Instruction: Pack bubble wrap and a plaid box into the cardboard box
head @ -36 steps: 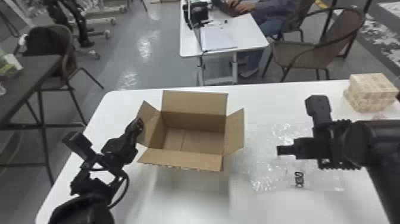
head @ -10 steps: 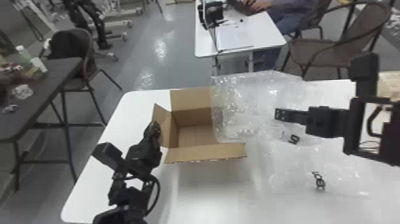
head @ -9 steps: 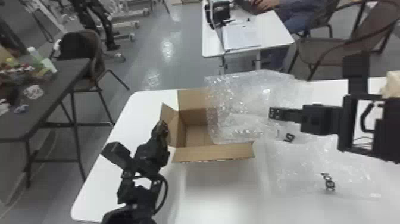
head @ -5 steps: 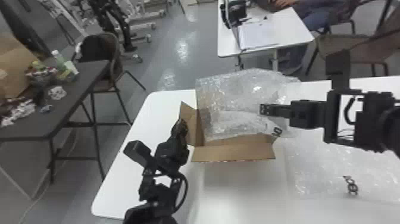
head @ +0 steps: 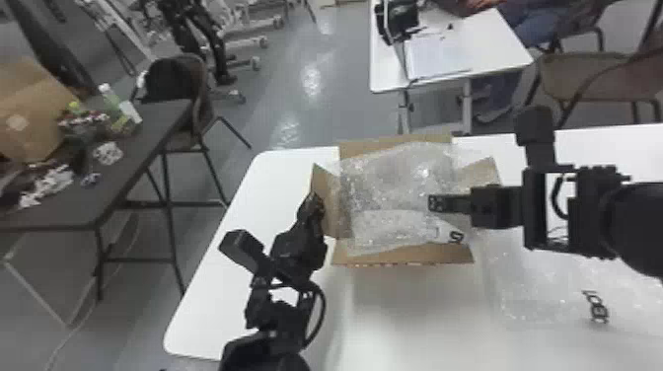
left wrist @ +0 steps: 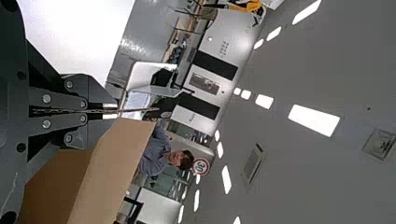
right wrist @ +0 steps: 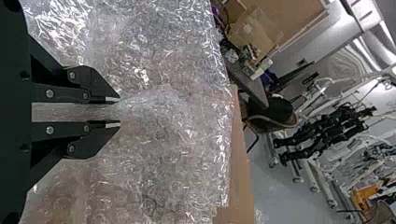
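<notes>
My left gripper (head: 312, 208) is at the left flap of the cardboard box (head: 402, 254). In the left wrist view, the left gripper (left wrist: 110, 111) is shut on the thin edge of that cardboard flap (left wrist: 109, 163). Over the box opening spreads a sheet of bubble wrap (head: 394, 197), its near edge overlapping the front flap. My right gripper (head: 436, 203) is above the box's right part. In the right wrist view, gathered bubble wrap (right wrist: 173, 140) fills the narrow gap of the right gripper (right wrist: 119, 112), which is shut on it.
A second clear bubble wrap sheet (head: 535, 301) lies on the white table (head: 419, 320), right of the box. Beyond the table's left side stands a dark table (head: 133, 148) with clutter. Another white desk (head: 483, 49) is farther back.
The right gripper has brought the bubble wrap leftward from beside the box to over its opening and has raised it. The head view has shifted. The left gripper remains at the flap.
</notes>
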{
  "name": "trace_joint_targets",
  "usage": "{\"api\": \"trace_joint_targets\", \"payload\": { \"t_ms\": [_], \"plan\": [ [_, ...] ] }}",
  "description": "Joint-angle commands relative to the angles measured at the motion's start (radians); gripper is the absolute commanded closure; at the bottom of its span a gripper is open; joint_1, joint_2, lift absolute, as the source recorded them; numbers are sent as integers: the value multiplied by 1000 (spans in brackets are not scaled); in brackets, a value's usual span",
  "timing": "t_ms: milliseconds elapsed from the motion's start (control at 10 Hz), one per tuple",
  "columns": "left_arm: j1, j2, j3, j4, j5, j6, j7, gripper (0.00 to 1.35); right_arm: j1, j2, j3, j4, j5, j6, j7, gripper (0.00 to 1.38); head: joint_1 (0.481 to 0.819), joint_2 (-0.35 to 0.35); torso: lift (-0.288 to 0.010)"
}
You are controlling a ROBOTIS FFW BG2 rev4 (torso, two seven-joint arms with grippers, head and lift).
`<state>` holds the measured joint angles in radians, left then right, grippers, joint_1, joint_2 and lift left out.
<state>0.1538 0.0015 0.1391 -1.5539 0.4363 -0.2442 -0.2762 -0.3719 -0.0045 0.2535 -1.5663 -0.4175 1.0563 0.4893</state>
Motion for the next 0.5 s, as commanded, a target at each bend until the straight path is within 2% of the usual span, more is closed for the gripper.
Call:
{"api": "trace_joint_targets", "payload": {
  "t_ms": [0, 100, 400],
  "plan": [
    [1, -4, -1, -2, 6, -4, 0, 1219, 1, 5, 1, 22, 71, 4, 0, 1032, 695, 347, -110],
    [1, -4, -6, -2, 7, -7, 0, 1219, 1, 5, 3, 55, 97, -36, 0, 1032, 695, 340, -110],
    [1, -2, -16, -2, 19, -14, 0, 1219, 5, 5, 36, 267, 65, -318, 12, 1032, 695, 323, -110]
  ]
}}
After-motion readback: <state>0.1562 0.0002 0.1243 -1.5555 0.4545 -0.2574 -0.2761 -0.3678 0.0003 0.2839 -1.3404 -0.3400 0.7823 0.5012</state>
